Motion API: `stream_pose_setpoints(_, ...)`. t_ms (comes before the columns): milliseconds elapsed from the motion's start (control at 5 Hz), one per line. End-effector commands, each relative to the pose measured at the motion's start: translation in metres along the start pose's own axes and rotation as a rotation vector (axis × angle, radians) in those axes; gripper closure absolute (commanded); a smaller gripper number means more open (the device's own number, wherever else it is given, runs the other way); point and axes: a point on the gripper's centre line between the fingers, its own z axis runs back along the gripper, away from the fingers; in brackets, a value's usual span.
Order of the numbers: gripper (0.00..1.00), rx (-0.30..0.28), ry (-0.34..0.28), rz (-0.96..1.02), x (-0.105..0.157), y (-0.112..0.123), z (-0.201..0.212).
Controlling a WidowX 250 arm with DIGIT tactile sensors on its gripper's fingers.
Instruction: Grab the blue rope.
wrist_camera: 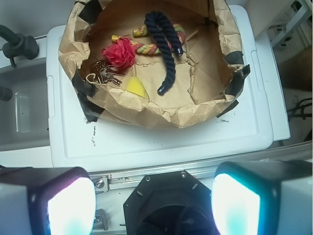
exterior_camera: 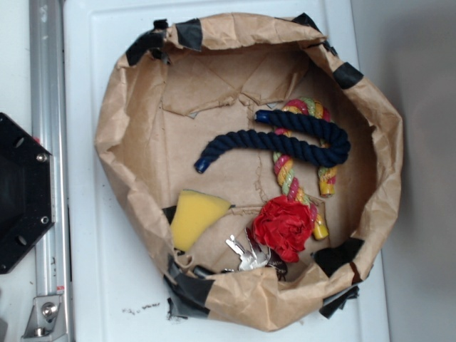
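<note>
The blue rope lies curved inside the brown paper bowl, its upper part crossing over a red-yellow-green twisted rope. In the wrist view the blue rope shows at the top, far from my gripper. The gripper hangs open above the black robot base, well outside the bowl, with nothing between its two glowing pads. The gripper itself is out of sight in the exterior view.
In the bowl also lie a yellow sponge, a red crumpled flower-like thing and a bunch of keys. The bowl rests on a white lid. A metal rail and the black base plate stand at the left.
</note>
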Motion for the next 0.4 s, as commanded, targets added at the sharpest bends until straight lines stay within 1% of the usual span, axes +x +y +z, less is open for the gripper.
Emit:
stream_pose_setpoints(0,0.00,0.000,0.000,0.000,0.000,0.000,0.000)
stream_pose_setpoints(200,0.00,-0.013,-0.022,0.064,0.048,0.001,-0.022)
